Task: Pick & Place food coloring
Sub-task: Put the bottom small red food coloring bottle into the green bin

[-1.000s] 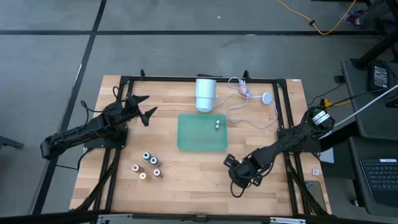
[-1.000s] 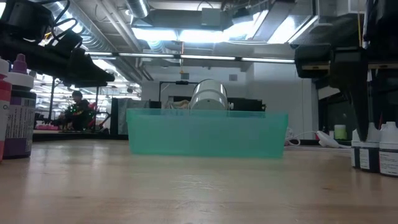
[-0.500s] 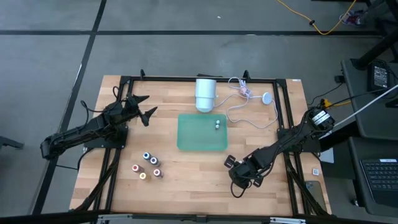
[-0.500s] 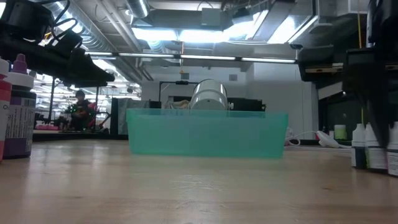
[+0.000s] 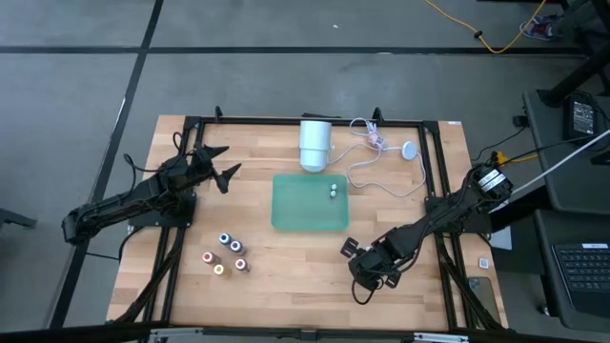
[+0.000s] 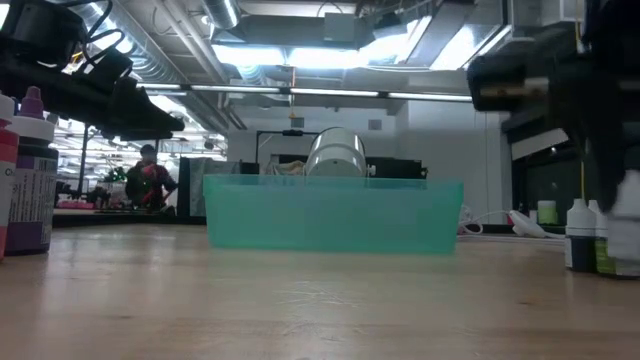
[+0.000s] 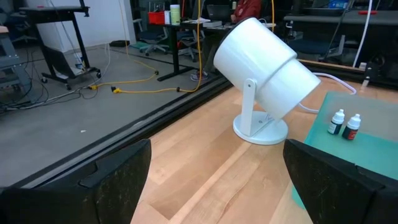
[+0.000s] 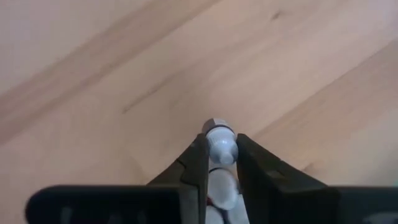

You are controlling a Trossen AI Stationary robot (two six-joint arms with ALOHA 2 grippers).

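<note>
Bottle (image 8: 219,148) between dark tapered right gripper (image 8: 217,163) fingers

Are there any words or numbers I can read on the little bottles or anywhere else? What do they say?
None can be read.
Bottle at the low view's left edge: printed lines on its label, too blurred to read.
Bottles at that view's right edge: dark labels, no legible text.
Two small bottles in the green tray: labels too small to read.
White cylinder: no lettering visible.

dark jointed arms; black cables, matte black fingers (image 8: 198,163)
</note>
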